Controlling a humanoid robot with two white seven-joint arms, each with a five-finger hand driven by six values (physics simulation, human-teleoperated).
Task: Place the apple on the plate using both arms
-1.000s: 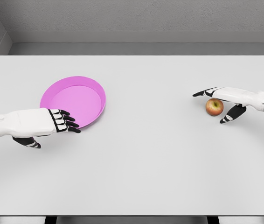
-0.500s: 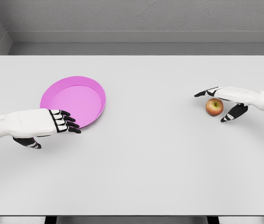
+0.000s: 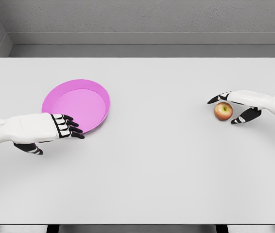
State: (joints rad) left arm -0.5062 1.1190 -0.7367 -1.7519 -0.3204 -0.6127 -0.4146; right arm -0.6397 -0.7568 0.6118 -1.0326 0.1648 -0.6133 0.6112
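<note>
A red-yellow apple point(image 3: 223, 111) rests on the white table at the right. My right hand point(image 3: 229, 108) hovers around it with fingers spread, the fingertips point(image 3: 214, 100) above and left of it and the thumb just right of it, not closed on it. A pink plate point(image 3: 77, 104) lies on the left half of the table. My left hand point(image 3: 65, 127) sits at the plate's near rim, fingers loosely extended over the edge and holding nothing.
The table's rear edge point(image 3: 137, 58) is separated by a strip of grey floor from a grey wall behind. Its front edge runs along the bottom of the view.
My right hand has drawn slightly to the right and its fingers have come closer over the apple. The apple, the plate and the left hand have not moved.
</note>
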